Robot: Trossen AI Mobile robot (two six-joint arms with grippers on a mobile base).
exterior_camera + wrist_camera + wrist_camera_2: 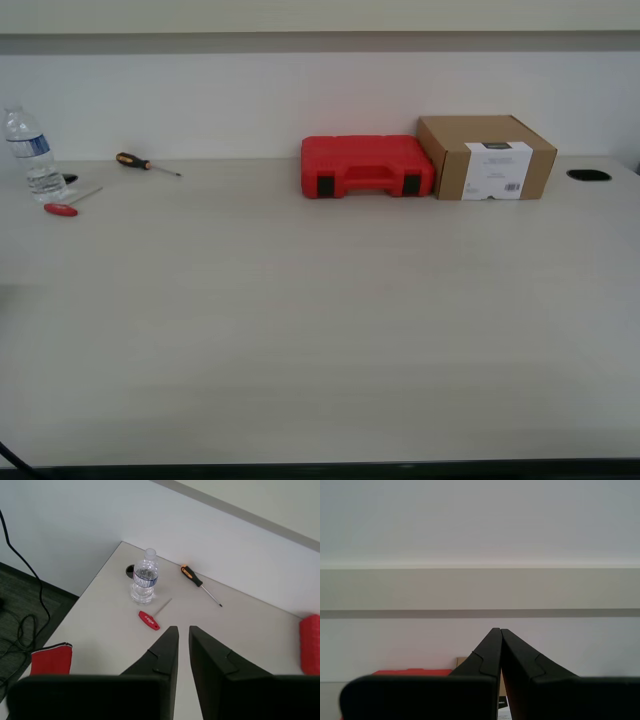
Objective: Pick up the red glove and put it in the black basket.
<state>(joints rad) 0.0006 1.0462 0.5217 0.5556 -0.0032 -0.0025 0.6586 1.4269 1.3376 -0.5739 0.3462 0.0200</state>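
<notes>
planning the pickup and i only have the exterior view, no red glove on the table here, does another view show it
Observer: The first wrist view shows a red fabric piece with a dark edge, likely the red glove, at the table edge on the water bottle end.
Operator: first fingers open
Observer: My first gripper has its fingers slightly apart, nothing between them.
Operator: and the second
Observer: My second gripper is closed at the tips, empty, facing the wall.
Operator: basket
Observer: No black basket shows in any view.
</notes>
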